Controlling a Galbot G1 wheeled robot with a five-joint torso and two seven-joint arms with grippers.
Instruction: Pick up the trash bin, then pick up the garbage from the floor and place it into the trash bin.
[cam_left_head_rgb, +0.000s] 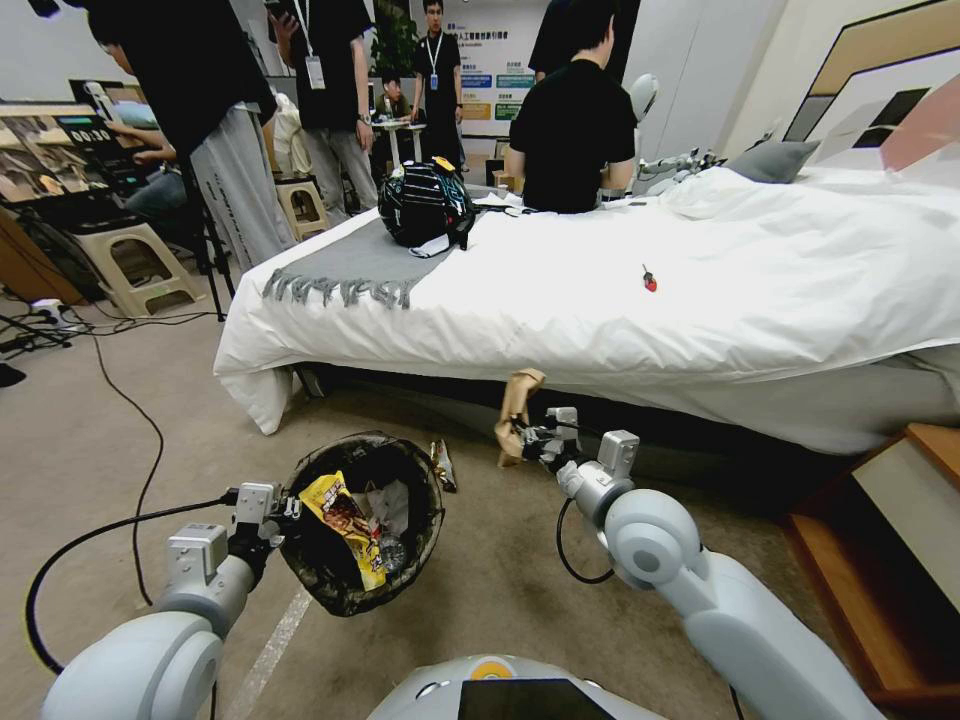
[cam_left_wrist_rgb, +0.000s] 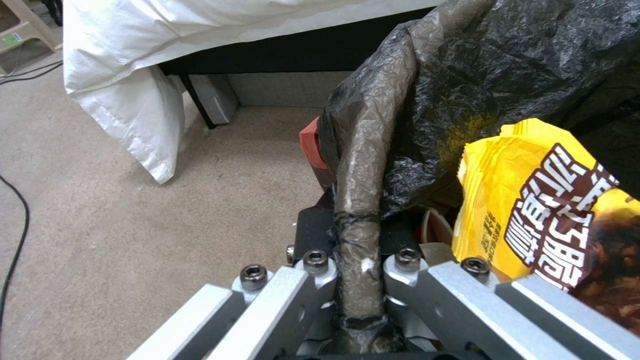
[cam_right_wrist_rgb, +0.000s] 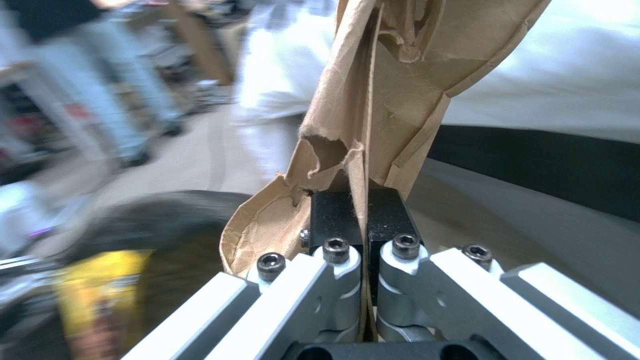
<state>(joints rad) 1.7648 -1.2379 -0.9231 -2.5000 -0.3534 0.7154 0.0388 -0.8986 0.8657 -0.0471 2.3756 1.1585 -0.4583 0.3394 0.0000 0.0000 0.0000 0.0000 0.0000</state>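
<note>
The left gripper (cam_left_head_rgb: 290, 512) is clamped on the rim of the small round trash bin lined with a crinkled black plastic bag (cam_left_head_rgb: 362, 520), holding it off the beige carpet floor (cam_left_head_rgb: 90, 440) with its mouth tipped toward the robot. In the left wrist view the fingers (cam_left_wrist_rgb: 313, 235) pinch the bag-wrapped rim (cam_left_wrist_rgb: 358, 200) between them. Inside the bin lie a yellow snack wrapper with brown print (cam_left_head_rgb: 345, 525), some white crumpled pieces and a small clear bottle (cam_left_head_rgb: 392, 550).

To the right and a little farther off, the right gripper (cam_left_head_rgb: 522, 432) is raised above the floor, its fingers (cam_right_wrist_rgb: 337, 215) pressed tight on a torn brown paper scrap (cam_left_head_rgb: 519, 410) that stands up from them in front of the bed's near edge.

On the carpet between bin and scrap, just beyond the bin's rim, lies a small dark-and-gold wrapper (cam_left_head_rgb: 443, 464).

Beyond that stands the bed with a white duvet (cam_left_head_rgb: 700, 290); a small red object (cam_left_head_rgb: 649, 281) lies on it.
</note>
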